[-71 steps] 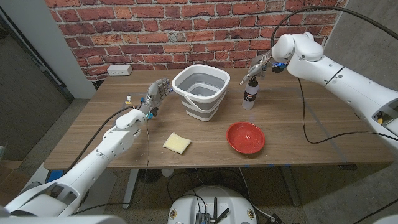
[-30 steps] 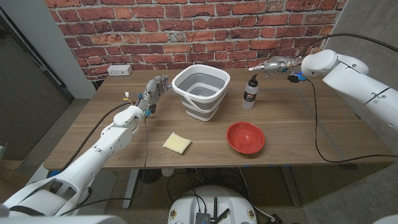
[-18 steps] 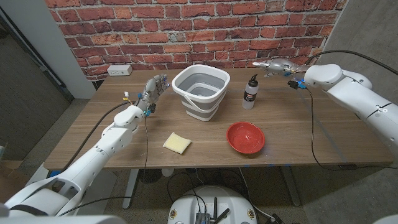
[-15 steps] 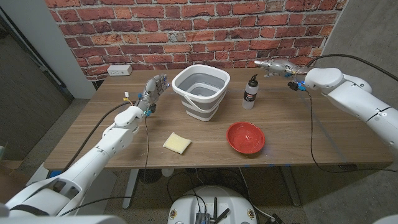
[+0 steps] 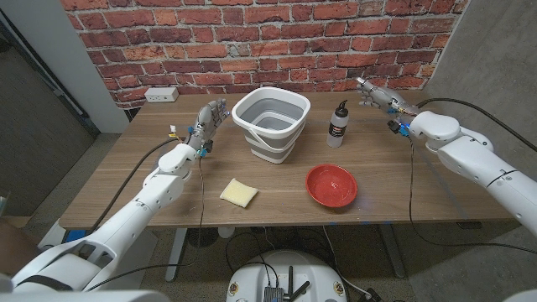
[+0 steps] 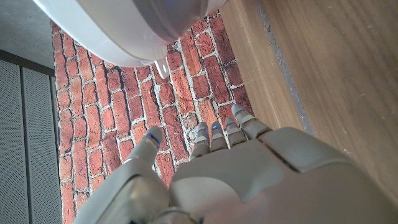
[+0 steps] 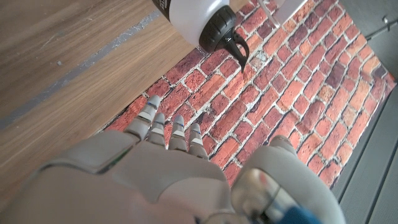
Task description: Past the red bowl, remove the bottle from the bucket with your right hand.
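Small white plastic squeeze bottle (image 5: 337,125) with a black nozzle cap: upright on the wooden counter (image 5: 403,180), just right of the grey-and-white collapsible bucket (image 5: 271,123), apart from it and already out of it. Beyond the red round bowl (image 5: 331,184) as seen from the robot, so apparently where the task wants it.

Likely light, stiff enough to take a squeeze, smooth-sided and a bit slippery — narrow base, tall shape, so easy to knock over. Best taken around the white body below the shoulder, not by the thin black nozzle.

Right robot hand (image 5: 379,95): right of the bucket and past the bottle, well apart from it, fingers spread and extended, holding nothing. Same in the right wrist view (image 7: 163,140) — fingers straight, bottle (image 7: 202,20) ahead and untouched.

Left robot hand (image 5: 210,122): left of the bucket, near it, raised with fingers apart, empty.

Count: one bottle, one bucket, one bowl, one yellow square sponge (image 5: 239,193) in front of the bucket, two robot hands.
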Robot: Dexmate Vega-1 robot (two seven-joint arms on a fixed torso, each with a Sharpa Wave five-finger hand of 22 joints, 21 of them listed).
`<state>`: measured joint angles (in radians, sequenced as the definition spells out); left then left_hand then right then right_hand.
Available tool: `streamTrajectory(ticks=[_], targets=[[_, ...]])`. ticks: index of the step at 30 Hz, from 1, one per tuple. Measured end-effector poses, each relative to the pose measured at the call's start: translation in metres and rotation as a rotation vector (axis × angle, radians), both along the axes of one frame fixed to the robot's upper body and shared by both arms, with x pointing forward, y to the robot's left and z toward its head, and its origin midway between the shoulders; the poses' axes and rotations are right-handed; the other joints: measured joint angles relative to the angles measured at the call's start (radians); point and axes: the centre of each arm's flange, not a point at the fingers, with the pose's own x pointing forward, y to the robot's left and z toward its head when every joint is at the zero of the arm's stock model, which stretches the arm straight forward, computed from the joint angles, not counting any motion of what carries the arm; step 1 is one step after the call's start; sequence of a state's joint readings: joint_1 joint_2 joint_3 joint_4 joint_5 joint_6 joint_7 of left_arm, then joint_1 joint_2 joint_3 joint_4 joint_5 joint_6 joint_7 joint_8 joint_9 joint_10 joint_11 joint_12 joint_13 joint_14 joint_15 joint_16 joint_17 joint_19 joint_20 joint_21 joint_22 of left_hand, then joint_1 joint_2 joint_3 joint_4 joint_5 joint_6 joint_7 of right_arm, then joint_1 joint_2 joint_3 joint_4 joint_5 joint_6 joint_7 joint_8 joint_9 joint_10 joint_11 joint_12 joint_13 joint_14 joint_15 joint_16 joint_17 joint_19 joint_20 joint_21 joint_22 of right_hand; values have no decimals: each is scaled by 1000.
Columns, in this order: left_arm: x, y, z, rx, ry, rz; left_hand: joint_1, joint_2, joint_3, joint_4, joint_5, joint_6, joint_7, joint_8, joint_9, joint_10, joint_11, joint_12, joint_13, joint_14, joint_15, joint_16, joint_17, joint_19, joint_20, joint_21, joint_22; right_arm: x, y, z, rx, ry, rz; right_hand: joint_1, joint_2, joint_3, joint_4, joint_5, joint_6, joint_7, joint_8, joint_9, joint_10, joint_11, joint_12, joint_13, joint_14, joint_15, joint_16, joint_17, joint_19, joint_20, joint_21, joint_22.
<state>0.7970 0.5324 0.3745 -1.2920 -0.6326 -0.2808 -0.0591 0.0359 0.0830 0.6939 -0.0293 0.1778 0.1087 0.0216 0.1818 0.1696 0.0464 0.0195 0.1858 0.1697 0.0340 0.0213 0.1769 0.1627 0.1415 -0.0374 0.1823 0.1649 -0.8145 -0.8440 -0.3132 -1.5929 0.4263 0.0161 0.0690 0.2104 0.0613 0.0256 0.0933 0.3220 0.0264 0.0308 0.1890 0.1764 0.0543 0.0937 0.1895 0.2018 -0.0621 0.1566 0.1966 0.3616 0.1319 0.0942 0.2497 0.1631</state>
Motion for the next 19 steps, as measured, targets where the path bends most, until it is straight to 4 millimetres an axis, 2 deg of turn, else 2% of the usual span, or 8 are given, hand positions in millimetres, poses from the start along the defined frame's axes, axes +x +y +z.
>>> streamTrajectory(ticks=[6, 9, 13, 19], targets=[[0, -1, -4, -6, 3, -2, 0, 0, 0, 0, 0, 0, 0, 0, 0, 2, -2, 0, 0, 0, 0, 0, 0, 0, 0, 0, 0, 3, 1, -15, 80, -17, 4, -17, 17, -6, 14, 0, -7, -6, -4, 0, -1, -15, 0, -7, 7, -14, 0, -5, -21, -21, -19, 0], [0, -1, -5, -8, 4, -4, 0, 0, 0, -9, 0, 0, 0, 0, 0, 5, -5, 0, 0, 0, 0, 0, 0, 0, 0, 0, 0, 6, 2, -24, 115, -17, 6, -25, 24, -10, 18, 0, -13, -9, -4, 0, 3, -19, 0, -8, 11, -18, 0, -9, -29, -28, -24, 0], [0, 0, -6, -10, 6, -6, 0, 0, 0, -8, 0, 3, 3, 0, 0, 5, -5, 0, 0, 0, 0, 0, 0, 0, 0, 0, 0, 8, 4, -32, 171, -31, 10, -34, 25, -12, 23, 0, -15, -8, -4, 0, 4, -21, 0, -11, 14, -22, 0, -9, -28, -29, -31, 0], [2, 0, -10, -14, 10, -14, 0, 0, 3, -11, 0, 4, 4, 0, 0, 5, -5, 0, 0, 0, 0, 0, 0, 0, 0, 0, 0, 13, 8, -46, 231, -29, 17, -53, 29, -16, 31, 0, -20, -2, -4, 0, 10, -26, 0, -12, 19, -36, 8, -14, -21, -46, -31, 0]])
